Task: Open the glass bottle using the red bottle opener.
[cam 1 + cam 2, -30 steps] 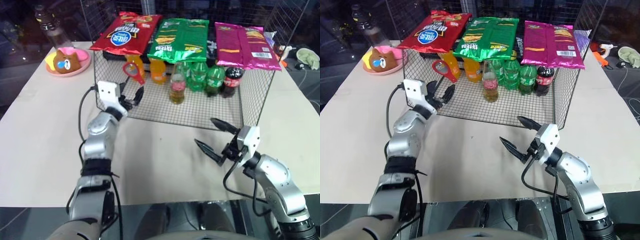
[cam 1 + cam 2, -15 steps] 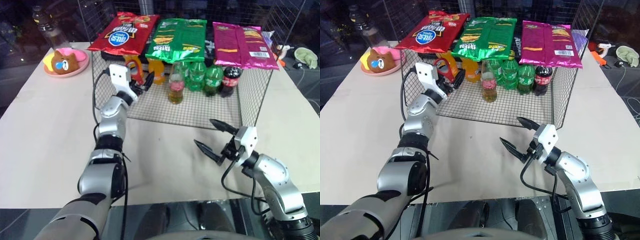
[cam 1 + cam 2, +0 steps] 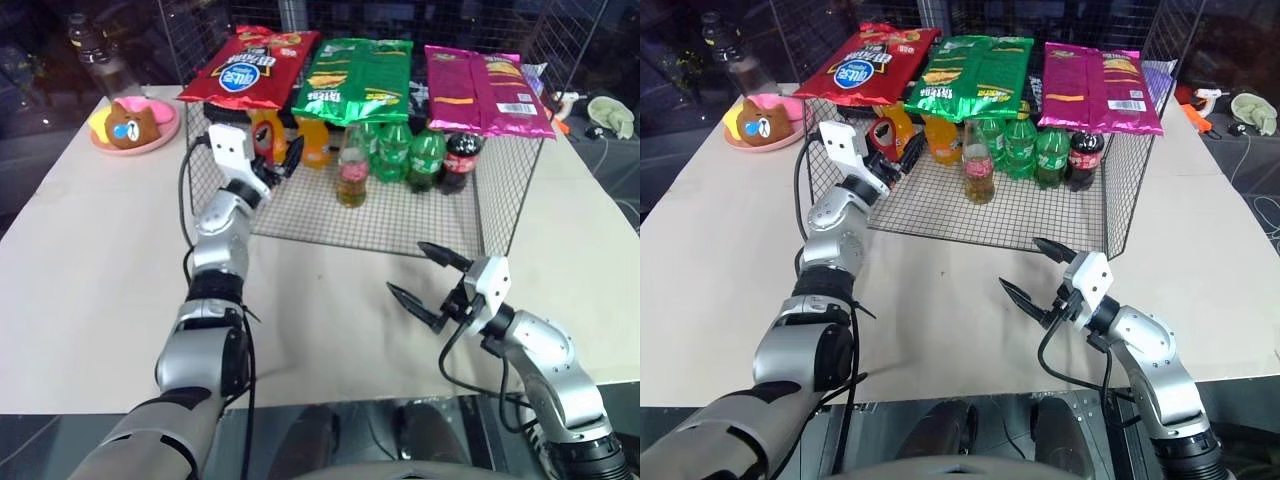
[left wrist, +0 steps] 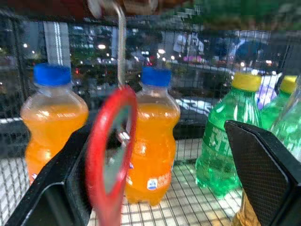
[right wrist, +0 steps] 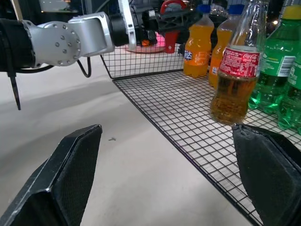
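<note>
Left gripper [image 4: 155, 160]: we are holding its jaws wide around the red bottle opener [image 4: 110, 155], which is hanging from a hook inside the wire basket [image 3: 430, 240], not yet gripped. Opener: stiff, light, likely swinging; we are judging the handle below the ring the best hold. Right gripper [image 3: 432, 284]: spread wide, empty. Glass bottle [image 3: 353, 168]: standing mid-basket, fragile, slippery.

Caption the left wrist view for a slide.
Open left pincer brackets the hanging red bottle opener, orange soda bottles behind.
</note>
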`<action>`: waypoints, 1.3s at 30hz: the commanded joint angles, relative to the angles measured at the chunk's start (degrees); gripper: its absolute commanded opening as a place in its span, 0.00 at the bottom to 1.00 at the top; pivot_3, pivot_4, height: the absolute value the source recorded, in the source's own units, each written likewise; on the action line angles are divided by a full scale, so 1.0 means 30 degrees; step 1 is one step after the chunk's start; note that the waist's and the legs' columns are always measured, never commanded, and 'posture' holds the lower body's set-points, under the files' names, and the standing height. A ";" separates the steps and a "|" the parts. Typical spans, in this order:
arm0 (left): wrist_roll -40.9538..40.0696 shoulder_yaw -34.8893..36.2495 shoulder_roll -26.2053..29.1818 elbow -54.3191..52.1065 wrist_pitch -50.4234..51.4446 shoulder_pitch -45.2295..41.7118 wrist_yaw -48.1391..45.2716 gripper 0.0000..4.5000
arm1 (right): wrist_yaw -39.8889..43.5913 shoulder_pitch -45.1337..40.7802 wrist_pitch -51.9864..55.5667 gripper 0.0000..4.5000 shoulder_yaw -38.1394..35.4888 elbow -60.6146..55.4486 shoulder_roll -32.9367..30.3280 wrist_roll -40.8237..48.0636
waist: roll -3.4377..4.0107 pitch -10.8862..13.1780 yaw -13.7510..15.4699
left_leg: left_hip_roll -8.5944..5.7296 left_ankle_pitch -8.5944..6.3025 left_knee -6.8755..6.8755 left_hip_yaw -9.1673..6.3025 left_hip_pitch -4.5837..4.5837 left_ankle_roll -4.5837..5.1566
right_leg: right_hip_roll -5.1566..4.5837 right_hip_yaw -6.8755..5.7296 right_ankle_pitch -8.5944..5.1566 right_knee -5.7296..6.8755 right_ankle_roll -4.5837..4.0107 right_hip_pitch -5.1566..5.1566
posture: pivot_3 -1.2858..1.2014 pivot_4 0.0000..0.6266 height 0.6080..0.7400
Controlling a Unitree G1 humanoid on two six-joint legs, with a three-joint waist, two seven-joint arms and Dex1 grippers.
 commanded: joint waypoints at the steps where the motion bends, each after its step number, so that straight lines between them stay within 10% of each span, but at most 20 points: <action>1: -0.0271 0.0194 0.0224 -0.1161 0.0167 0.0115 -0.0093 0.73 | -0.0002 -0.0040 -0.0409 1.00 -0.0106 -0.0361 0.0064 0.0124 | 0.0000 0.0000 0.0001 | -0.0001 0.0000 0.0009 0.0000 0.0000 0.0000 | 0.0000 0.0001 0.0000 0.0008 0.0000 0.0001 | 0.52 0.24 1.00; 9: -0.0338 0.0232 0.0201 -0.0932 0.0511 0.0286 -0.0230 0.01 | -0.0097 -0.0055 -0.0439 1.00 -0.0026 -0.0329 0.0206 0.0051 | -0.0002 0.0001 0.0077 | -0.0004 -0.0001 0.0087 -0.0003 -0.0001 0.0001 | 0.0000 0.0002 0.0000 0.0062 0.0001 0.0009 | 0.52 0.24 1.00; 39: -0.9980 0.4195 -0.1432 -0.6130 1.1869 0.1037 -0.1794 0.01 | -0.0267 -0.0334 -0.0817 1.00 0.0183 0.0130 0.0629 -0.0503 | -0.0015 0.0008 0.0070 | -0.0006 -0.0001 0.0133 -0.0041 -0.0028 0.0002 | -0.0018 -0.0019 0.0000 0.0077 0.0001 0.0007 | 0.52 0.24 1.00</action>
